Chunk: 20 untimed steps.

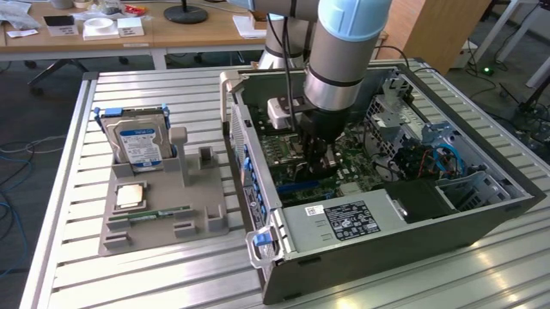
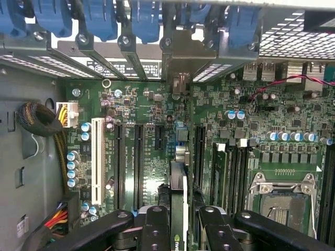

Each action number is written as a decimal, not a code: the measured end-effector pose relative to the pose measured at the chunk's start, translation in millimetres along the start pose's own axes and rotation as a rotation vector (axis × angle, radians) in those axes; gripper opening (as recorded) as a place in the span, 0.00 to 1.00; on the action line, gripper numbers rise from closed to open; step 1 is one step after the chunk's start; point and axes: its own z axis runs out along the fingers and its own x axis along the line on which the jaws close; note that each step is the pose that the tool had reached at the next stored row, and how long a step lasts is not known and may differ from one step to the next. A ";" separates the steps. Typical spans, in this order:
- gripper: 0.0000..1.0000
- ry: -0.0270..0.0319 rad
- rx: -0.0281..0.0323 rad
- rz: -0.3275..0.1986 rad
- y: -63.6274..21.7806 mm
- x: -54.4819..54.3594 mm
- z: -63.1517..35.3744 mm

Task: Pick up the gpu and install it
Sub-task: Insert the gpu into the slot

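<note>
My gripper is down inside the open computer case, over the green motherboard. In the wrist view the gpu stands edge-on as a thin dark card between the two black fingers, which are shut on it. Its metal bracket end reaches up to the row of rear slot openings with blue clips. The card hangs in line with a blue expansion slot on the motherboard. Whether its edge touches the slot is hidden.
Outside the case, a grey holder carries a hard drive, a processor chip and a green RAM stick. Inside are the power supply, a white slot, the processor socket and cable bundles.
</note>
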 end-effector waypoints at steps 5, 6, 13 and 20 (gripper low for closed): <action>0.26 0.0002 0.0000 0.001 1.4 0.1 0.4; 0.26 0.0002 0.0000 0.001 1.6 0.1 0.5; 0.26 0.0002 0.0001 0.002 2.3 0.1 1.1; 0.26 0.0001 0.0024 0.001 4.6 0.1 1.3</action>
